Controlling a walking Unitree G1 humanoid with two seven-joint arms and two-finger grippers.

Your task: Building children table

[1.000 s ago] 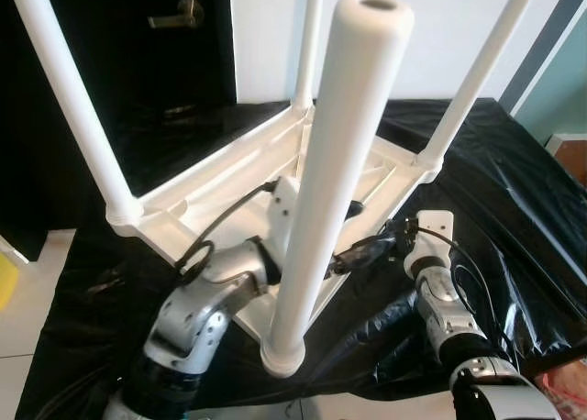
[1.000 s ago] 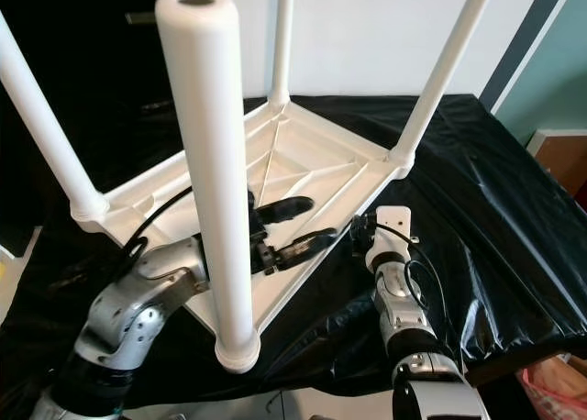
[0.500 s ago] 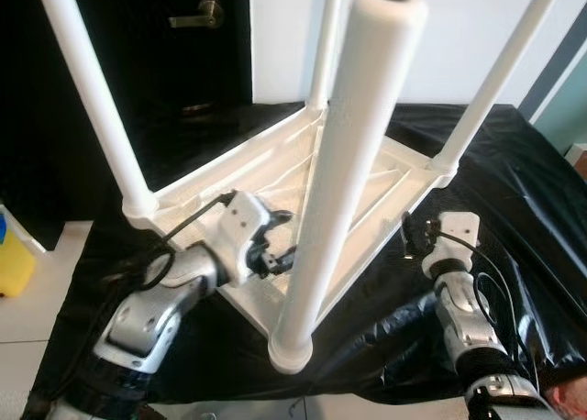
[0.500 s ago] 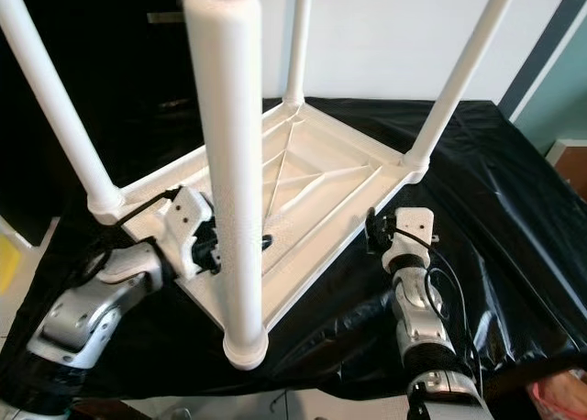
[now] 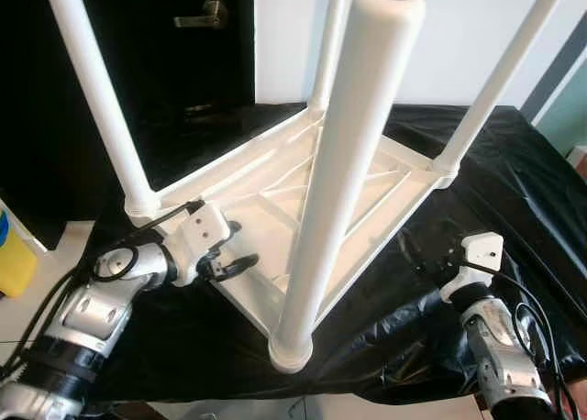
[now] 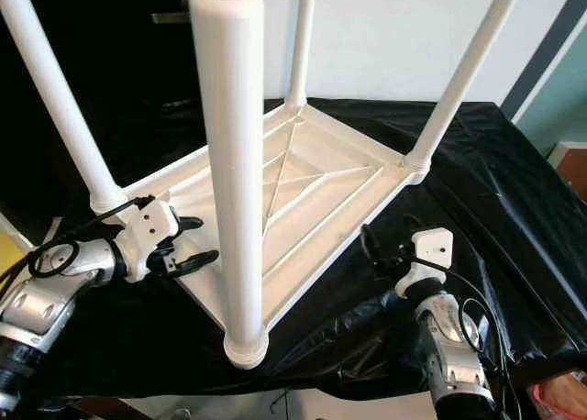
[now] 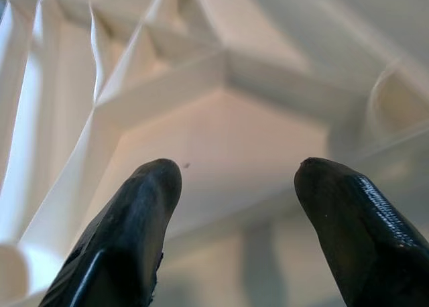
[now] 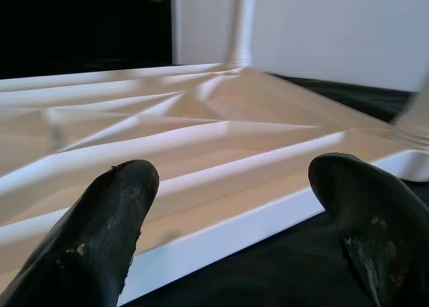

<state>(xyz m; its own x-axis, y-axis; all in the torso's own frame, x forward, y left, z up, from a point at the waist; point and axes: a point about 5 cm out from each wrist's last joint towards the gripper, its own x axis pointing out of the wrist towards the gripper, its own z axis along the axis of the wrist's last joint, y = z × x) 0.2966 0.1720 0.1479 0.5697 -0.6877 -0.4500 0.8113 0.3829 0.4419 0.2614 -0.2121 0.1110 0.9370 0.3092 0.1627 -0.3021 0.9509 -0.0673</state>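
A white plastic children's table (image 6: 316, 168) lies upside down on a black sheet, with four white legs standing up. The nearest leg (image 5: 339, 163) rises in the middle of the view from the table's near corner. My left gripper (image 6: 206, 238) is open at the table's near-left edge, left of that leg, with nothing between its fingers. The left wrist view has the open left gripper (image 7: 238, 179) facing the ribbed underside (image 7: 221, 126). My right gripper (image 6: 383, 244) hovers open just off the table's near-right edge. In the right wrist view, the right gripper (image 8: 234, 179) looks across that rim (image 8: 221, 233).
The black plastic sheet (image 5: 514, 163) covers the surface under the table and hangs over its front edge. A dark door with a lever handle (image 5: 200, 16) stands behind on the left. A yellow object (image 5: 11, 255) sits on the floor at far left.
My left gripper has drawn back from beside the near leg to the table's left edge. My right gripper has pulled away from the table edge, towards me and to the right.
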